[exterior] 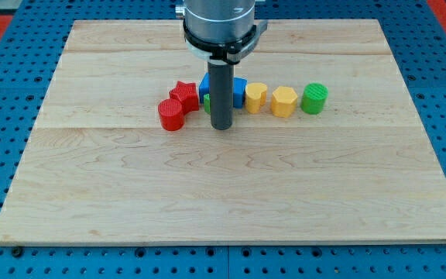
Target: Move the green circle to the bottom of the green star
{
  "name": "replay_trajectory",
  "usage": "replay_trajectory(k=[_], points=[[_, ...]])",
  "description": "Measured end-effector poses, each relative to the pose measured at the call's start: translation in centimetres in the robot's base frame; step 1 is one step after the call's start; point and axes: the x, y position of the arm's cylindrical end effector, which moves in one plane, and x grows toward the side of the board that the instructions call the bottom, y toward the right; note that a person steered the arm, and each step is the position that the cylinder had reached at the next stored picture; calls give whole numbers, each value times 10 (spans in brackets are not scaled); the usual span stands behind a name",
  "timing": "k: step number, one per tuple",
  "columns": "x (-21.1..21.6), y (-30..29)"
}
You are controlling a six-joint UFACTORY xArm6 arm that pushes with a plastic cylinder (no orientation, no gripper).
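The green circle [314,98] stands at the right end of a row of blocks in the upper middle of the wooden board [223,194]. The green star [207,104] is almost wholly hidden behind my rod; only a sliver shows at the rod's left side. My tip [222,125] rests on the board just below the green star, well to the left of the green circle.
A red star [183,94] and a red cylinder [171,114] lie left of the rod. Blue blocks [238,89] sit behind the rod. A yellow block [255,97] and a yellow hexagon [283,101] stand between the rod and the green circle.
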Motion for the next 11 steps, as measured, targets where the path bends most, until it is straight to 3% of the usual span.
replay_trajectory(k=[1,2,3,4,5,6,7,8,9,10,11], points=[[11,103],[-23,213],[-86,187],[-88,112],[-54,75],[-52,79],[-87,128],[-120,137],[-75,153],[-25,125],[-17,139]])
